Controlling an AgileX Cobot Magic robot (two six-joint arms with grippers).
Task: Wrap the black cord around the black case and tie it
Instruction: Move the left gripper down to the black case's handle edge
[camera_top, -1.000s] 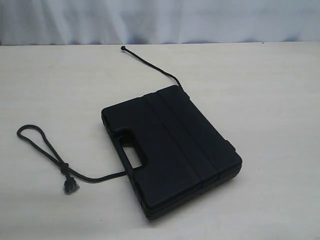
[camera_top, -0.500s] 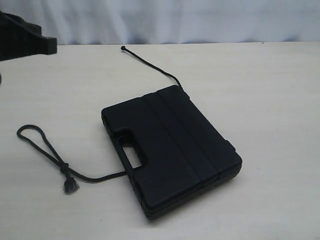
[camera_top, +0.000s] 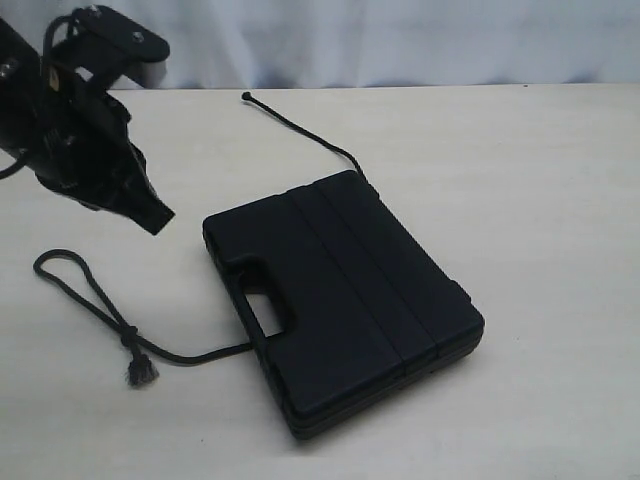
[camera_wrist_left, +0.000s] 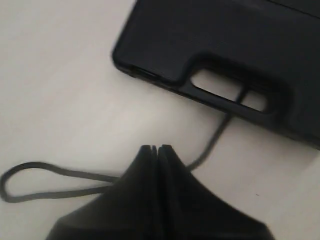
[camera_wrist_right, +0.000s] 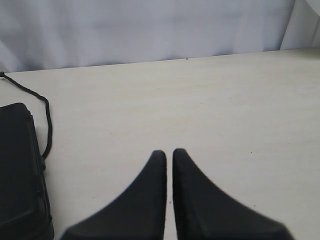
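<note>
Left pincer (camera_top: 158, 218), tips pressed together, empty, hangs tilted down by the left edge of the surface (camera_top: 540, 180), near the black cord (camera_top: 90, 290) loop. We see the black case (camera_top: 340, 300) closed mid-surface, lying on the cord. Only the left wrist shows cord through the handle slot (camera_wrist_left: 227, 90). Right pincer (camera_wrist_right: 169, 152): tips nearly touching, empty.

The left arm (camera_top: 80, 140) is a bulky matte black body, with a thin black cable (camera_top: 48, 38) looping over its upper housing and small pale screws (camera_top: 135, 37) dotting that housing. The left claw (camera_wrist_left: 157, 148) and right claw (camera_wrist_right: 169, 152) each show 2 smooth black fingers that widen from rounded tips into broad bases.
</note>
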